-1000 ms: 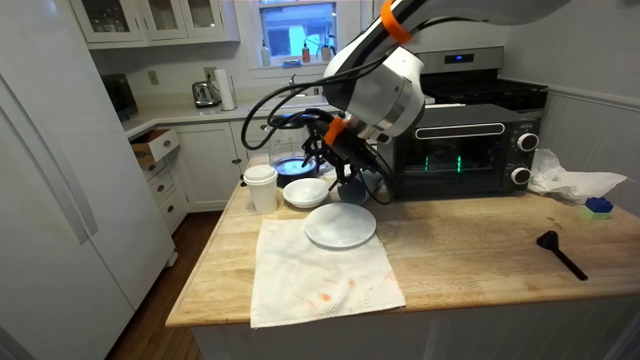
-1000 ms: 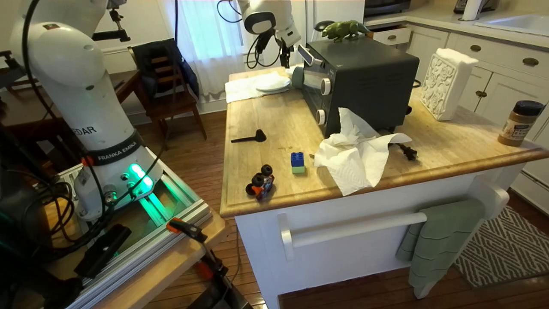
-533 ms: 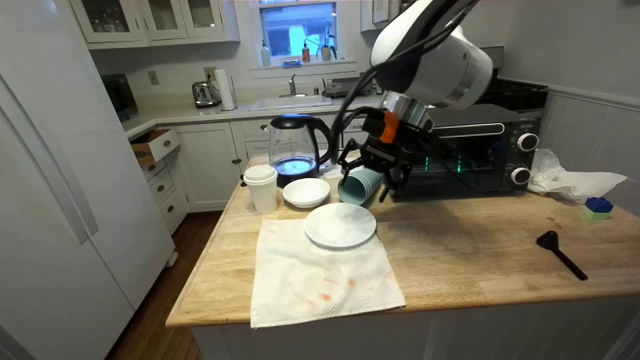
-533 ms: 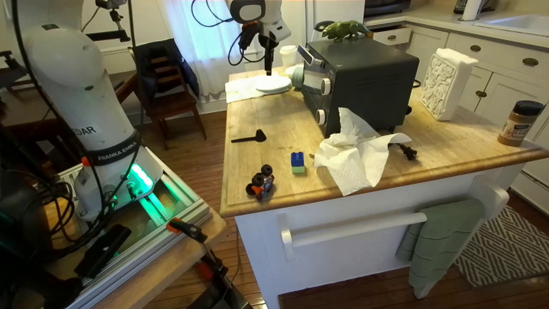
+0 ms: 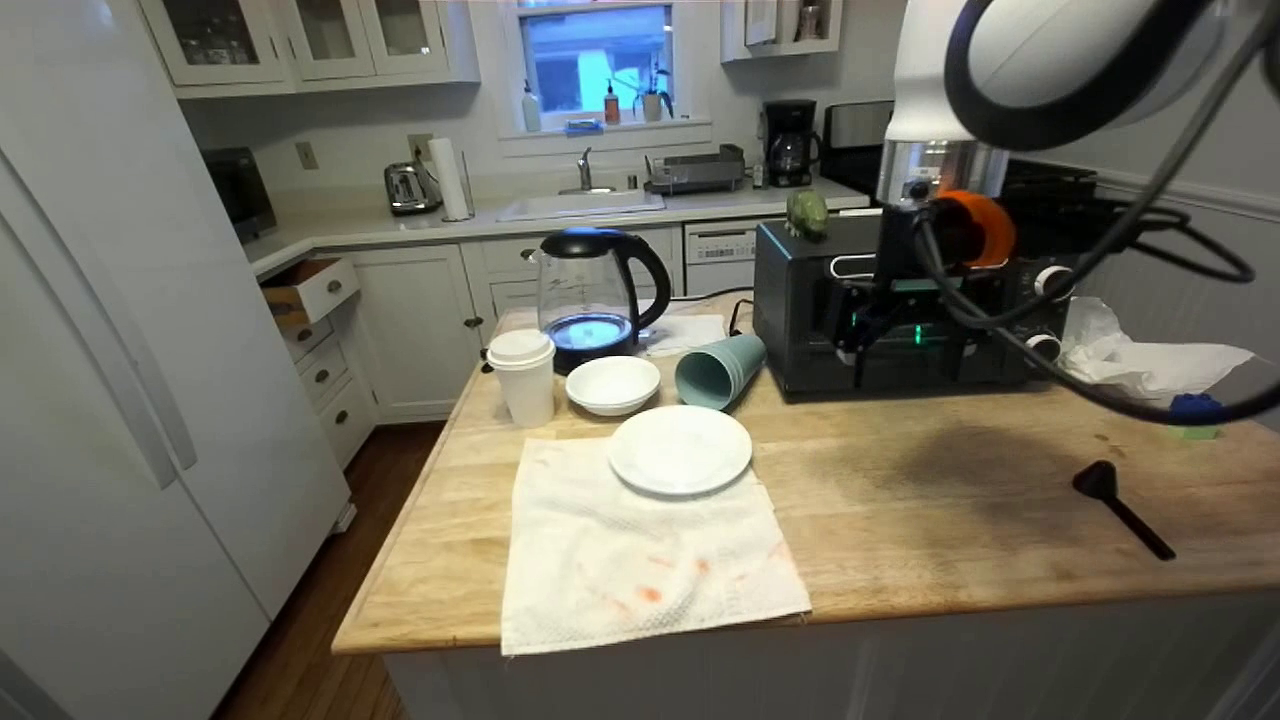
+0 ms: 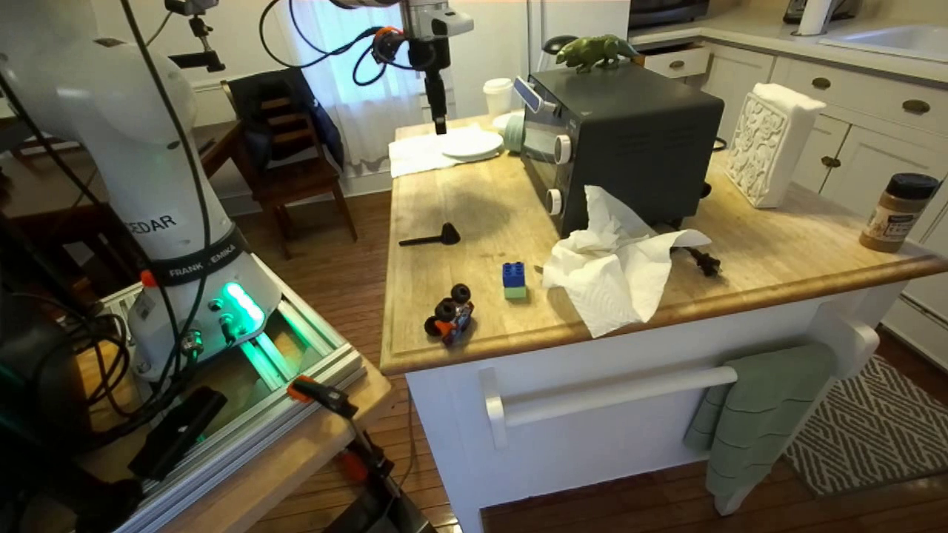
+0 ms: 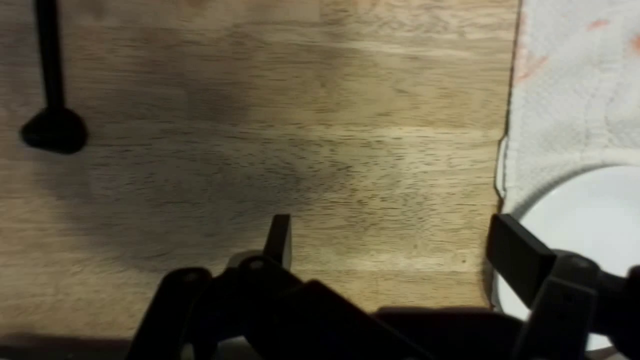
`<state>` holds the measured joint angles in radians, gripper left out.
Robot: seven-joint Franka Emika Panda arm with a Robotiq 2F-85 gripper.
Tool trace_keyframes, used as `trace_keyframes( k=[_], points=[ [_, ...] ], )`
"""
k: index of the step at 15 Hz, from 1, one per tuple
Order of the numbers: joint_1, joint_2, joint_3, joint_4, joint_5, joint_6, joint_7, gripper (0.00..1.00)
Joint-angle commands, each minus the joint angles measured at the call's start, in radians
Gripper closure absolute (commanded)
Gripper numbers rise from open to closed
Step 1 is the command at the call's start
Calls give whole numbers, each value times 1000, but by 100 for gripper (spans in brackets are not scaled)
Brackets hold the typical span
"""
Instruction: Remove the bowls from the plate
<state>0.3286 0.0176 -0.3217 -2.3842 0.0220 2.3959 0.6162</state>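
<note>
The white bowls (image 5: 612, 386) sit nested on the wooden counter behind the plate, between the white cup and the green cups. In an exterior view they are mostly hidden, with a white edge (image 6: 505, 120) showing. The flat white plate (image 5: 680, 450) lies on the back edge of the cloth with nothing on it. It also shows in an exterior view (image 6: 474, 143) and at the right of the wrist view (image 7: 600, 210). My gripper (image 7: 390, 220) (image 6: 441, 127) is open and empty above bare counter, beside the plate. In one exterior view it hangs in front of the oven (image 5: 912, 362).
A white cloth (image 5: 640, 570) lies under the plate. A white lidded cup (image 5: 524, 380), glass kettle (image 5: 590, 290), green cups on their side (image 5: 718, 372) and black toaster oven (image 5: 800, 340) stand around. A black scoop (image 5: 1120, 508) and blue-green block (image 6: 514, 280) lie on the counter.
My gripper has moved away from the bowls and green cups, across in front of the oven, and turned to point down. The bowls and plate have not moved.
</note>
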Motion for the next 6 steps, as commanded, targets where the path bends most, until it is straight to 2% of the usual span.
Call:
trace_keyframes(
  k=[1, 2, 3, 4, 6],
  points=[
    [-98, -156, 140, -31, -273, -128, 101, 0],
    [-113, -197, 174, -44, -317, -133, 88, 0],
    [-154, -97, 186, -6, -207, -98, 48, 0],
    [-178, -122, 223, -7, -214, -108, 52, 0],
    [-205, -123, 248, -9, -214, -109, 53, 0]
  ],
)
